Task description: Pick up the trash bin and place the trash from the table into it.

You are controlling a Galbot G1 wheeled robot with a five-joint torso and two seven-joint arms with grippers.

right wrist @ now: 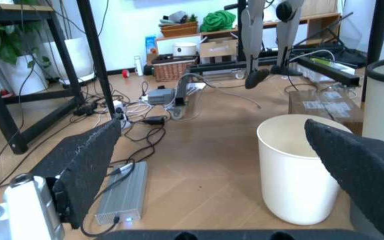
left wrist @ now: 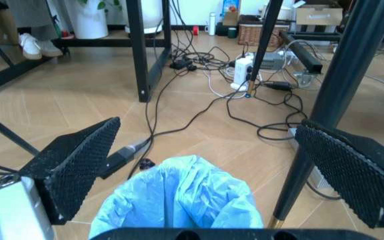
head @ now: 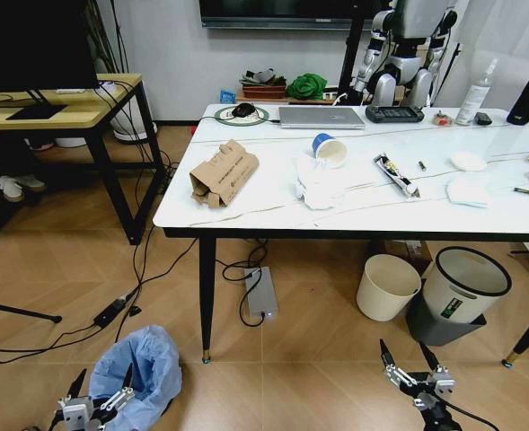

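None of the trash has been binned yet: a crushed brown carton (head: pixel 224 173), a blue-white cup (head: pixel 330 150), crumpled white tissues (head: pixel 320 184) and a wrapper (head: pixel 395 174) are seen lying on the veined marble-look table (head: pixel 246 212), and the bin (head: pixel 141 370) has not been lifted. Beside the table's near left leg, on the wood floor, the bin's puffy, crinkled blue bag is straddled by the left gripper (head: pixel 93 401), jaws spread wide and nothing clamped. Right of the bin, the right gripper (head: pixel 411 368) is held low and equally agape, facing a smooth cream bucket (right wrist: pixel 297 169).
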